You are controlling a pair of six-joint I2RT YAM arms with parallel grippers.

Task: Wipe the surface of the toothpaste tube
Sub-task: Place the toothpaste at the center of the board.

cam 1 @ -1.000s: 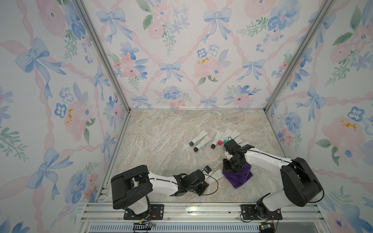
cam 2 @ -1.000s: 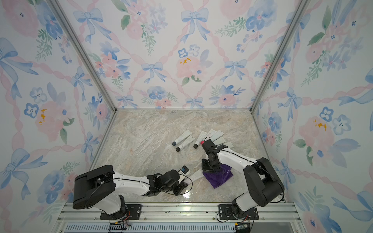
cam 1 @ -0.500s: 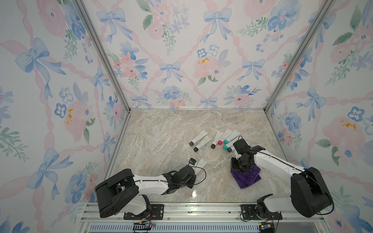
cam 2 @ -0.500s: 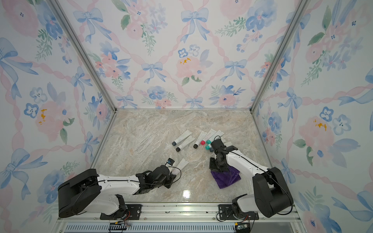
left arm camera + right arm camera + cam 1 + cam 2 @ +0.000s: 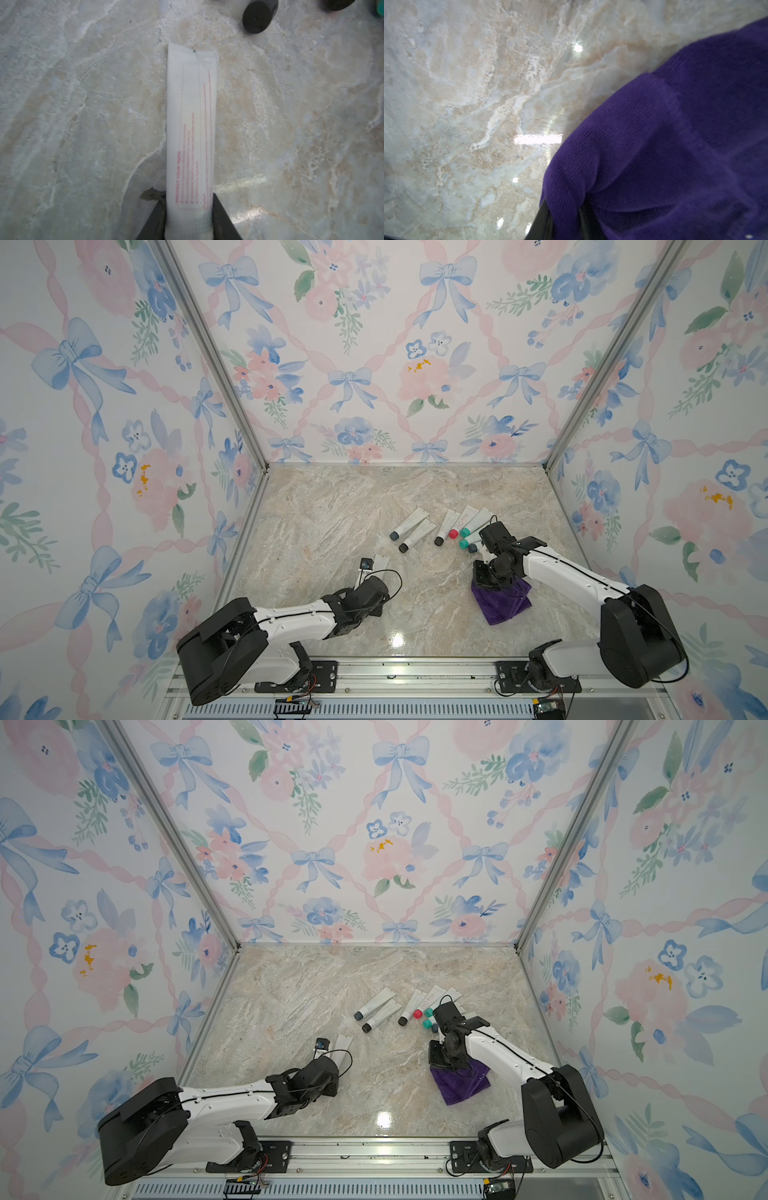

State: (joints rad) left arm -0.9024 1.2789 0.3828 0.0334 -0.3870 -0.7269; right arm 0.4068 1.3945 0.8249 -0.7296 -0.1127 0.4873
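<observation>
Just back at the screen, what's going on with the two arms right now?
The left end effector is opening around one end of a white toothpaste tube, low over the marble table. The right end effector is shut on a purple cloth. Cloth and tube are well apart, so nothing is being wiped at this moment. Several other tubes lie grouped farther back.

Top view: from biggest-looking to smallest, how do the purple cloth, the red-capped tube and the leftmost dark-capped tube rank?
1. purple cloth: clearly largest, though partly covered by the arm.
2. red-capped tube and leftmost dark-capped tube: they look alike, so I cannot rank them.
</observation>
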